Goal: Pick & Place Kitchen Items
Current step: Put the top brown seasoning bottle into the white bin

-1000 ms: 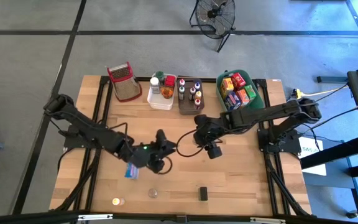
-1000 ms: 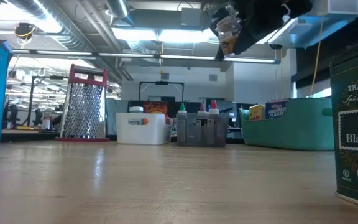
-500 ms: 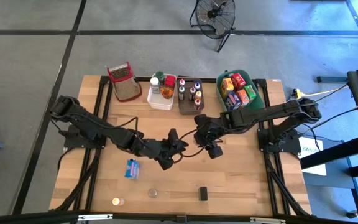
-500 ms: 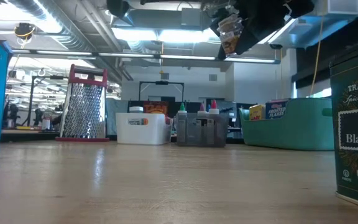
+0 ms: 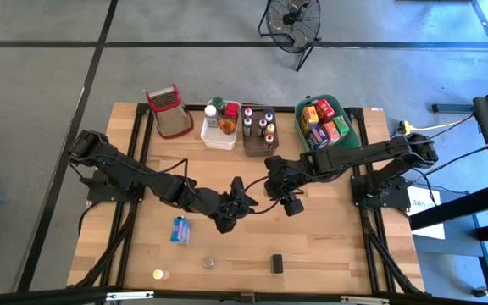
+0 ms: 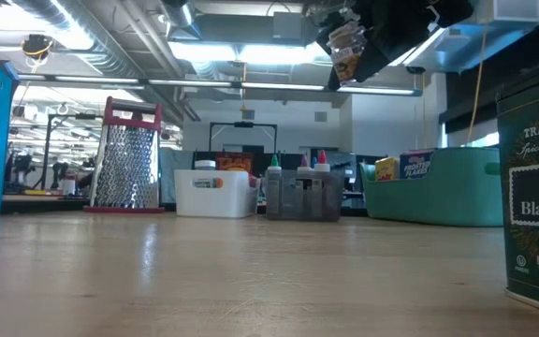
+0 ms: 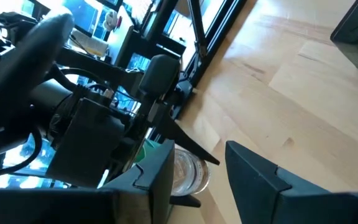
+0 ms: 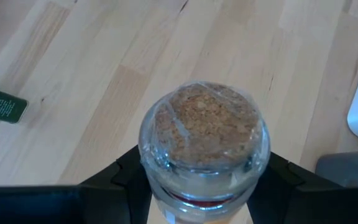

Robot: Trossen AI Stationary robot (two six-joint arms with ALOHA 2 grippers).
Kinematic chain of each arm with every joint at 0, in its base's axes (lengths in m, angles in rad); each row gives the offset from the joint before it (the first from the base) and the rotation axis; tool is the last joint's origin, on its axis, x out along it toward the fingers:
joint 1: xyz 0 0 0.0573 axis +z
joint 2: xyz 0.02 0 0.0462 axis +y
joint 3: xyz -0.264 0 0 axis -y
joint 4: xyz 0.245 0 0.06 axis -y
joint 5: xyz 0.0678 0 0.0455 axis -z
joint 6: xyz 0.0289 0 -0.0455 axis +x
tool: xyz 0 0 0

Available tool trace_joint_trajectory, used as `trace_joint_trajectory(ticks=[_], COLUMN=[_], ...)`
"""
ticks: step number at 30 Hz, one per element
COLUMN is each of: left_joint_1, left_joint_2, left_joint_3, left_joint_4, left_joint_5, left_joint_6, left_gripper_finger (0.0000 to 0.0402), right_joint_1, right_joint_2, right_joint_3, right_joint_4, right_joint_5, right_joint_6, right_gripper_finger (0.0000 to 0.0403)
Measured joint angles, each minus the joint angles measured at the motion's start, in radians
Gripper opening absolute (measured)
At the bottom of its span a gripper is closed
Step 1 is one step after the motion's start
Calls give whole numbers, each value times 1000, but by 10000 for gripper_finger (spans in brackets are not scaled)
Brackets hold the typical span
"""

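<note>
Looks like a carry or handover step to me. The right gripper (image 5: pixel 292 206) sits mid-frame in the overhead shot, clamped on a clear glass spice jar filled with brown powder (image 8: pixel 201 146); its wrist camera shows the fingers pressing both sides of the jar, well above the wooden table (image 5: pixel 337 246). From table height the jar hangs at the top of the frame, clear of everything.

The left gripper (image 5: pixel 234 206) is just to the left of it in the overhead view, fingers spread with nothing between them, pointing toward the jar. Its wrist view looks past its own fingers right at that jar in the other arm.

My guess: either the right arm swings up to the bins along the upper edge, or the left one closes in to take the jar. Either way the two arms are near each other, so that's the collision risk.

Other stuff: a white bin (image 5: pixel 220 135), a grey bin of small bottles (image 5: pixel 257 146) and a green bin of boxes (image 5: pixel 345 111) along the top, with a red-rimmed metal grater (image 5: pixel 167 111) to their left. Loose at lower frame: a blue carton (image 5: pixel 179 229), a dark green tin (image 5: pixel 276 263) and two small jars (image 5: pixel 207 263).
</note>
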Motion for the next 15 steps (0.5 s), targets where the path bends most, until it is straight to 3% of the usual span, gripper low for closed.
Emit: trace_joint_trajectory(ticks=[8, 15], left_joint_1=[18, 45], left_joint_2=[0, 0], left_joint_3=[0, 0], left_joint_4=[-27, -53], left_joint_5=[10, 134], left_joint_6=[-2, -65], left_gripper_finger=[139, 145], right_joint_1=[0, 0], right_joint_2=[0, 0], right_joint_3=[0, 0], right_joint_4=[0, 0], right_joint_5=[0, 0], right_joint_6=[0, 2], right_gripper_finger=[191, 191])
